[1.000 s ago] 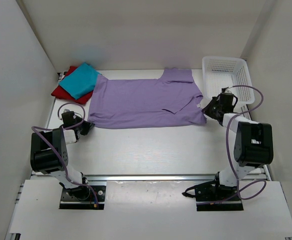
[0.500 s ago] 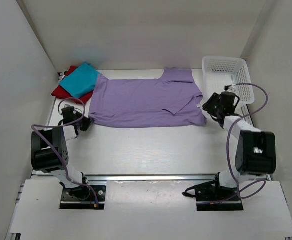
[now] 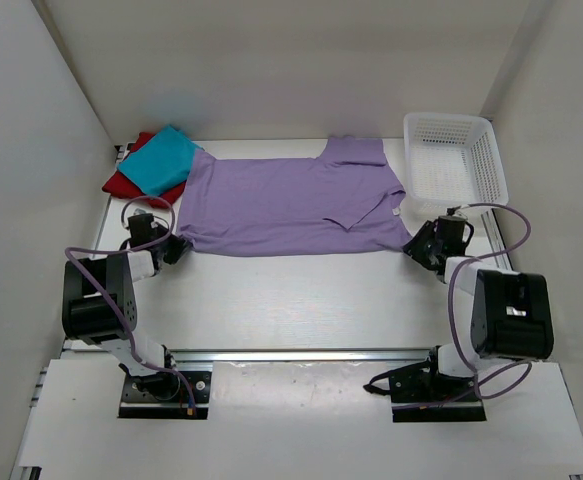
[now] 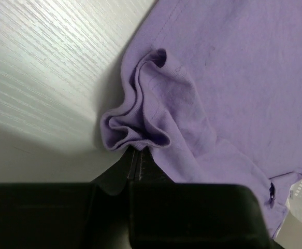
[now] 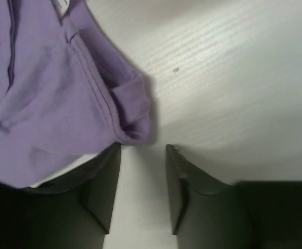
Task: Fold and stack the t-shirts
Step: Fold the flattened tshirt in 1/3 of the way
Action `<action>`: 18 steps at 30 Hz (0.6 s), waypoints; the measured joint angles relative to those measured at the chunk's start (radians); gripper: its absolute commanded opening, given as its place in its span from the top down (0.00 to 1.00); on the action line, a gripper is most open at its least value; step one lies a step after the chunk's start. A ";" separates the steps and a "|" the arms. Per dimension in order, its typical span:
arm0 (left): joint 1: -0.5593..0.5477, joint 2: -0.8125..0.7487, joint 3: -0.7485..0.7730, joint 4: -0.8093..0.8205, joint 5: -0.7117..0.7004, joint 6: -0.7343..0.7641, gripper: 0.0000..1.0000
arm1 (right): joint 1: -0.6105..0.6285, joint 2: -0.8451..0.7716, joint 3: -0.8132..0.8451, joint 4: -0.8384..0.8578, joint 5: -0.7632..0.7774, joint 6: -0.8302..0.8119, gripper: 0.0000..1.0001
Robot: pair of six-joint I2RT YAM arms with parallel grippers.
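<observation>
**Shirt laid flat, fold not yet begun**

The lilac t-shirt (image 3: 291, 205) lay spread flat across the middle of the tabletop (image 3: 301, 300). The left jaws were clamped on its near left corner. The right jaws stood apart just short of its near right corner, holding nothing. The teal t-shirt (image 3: 159, 160) lay folded on the red t-shirt (image 3: 121, 183), far left. Next, the right jaws likely needed to close on their corner so both could lift together.

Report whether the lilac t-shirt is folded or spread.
Spread: the lilac t-shirt lies wide and flat on the table, one corner bunched in the left end effector.
</observation>
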 measured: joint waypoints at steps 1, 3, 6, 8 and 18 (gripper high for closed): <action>-0.002 0.000 0.000 0.000 0.000 0.000 1.00 | -0.003 0.020 0.016 0.005 -0.005 0.000 0.73; -0.004 0.000 0.000 -0.001 0.000 0.000 1.00 | -0.009 0.058 0.042 0.014 -0.013 0.010 0.88; -0.003 0.000 0.000 -0.001 0.000 0.001 1.00 | -0.013 0.092 0.074 0.004 -0.023 0.023 1.00; -0.003 0.000 0.000 -0.006 -0.002 0.005 1.00 | -0.019 0.096 0.084 -0.002 -0.029 0.034 1.00; 0.041 -0.103 -0.040 -0.129 0.038 0.085 1.00 | -0.043 -0.198 -0.032 -0.200 -0.035 0.064 1.00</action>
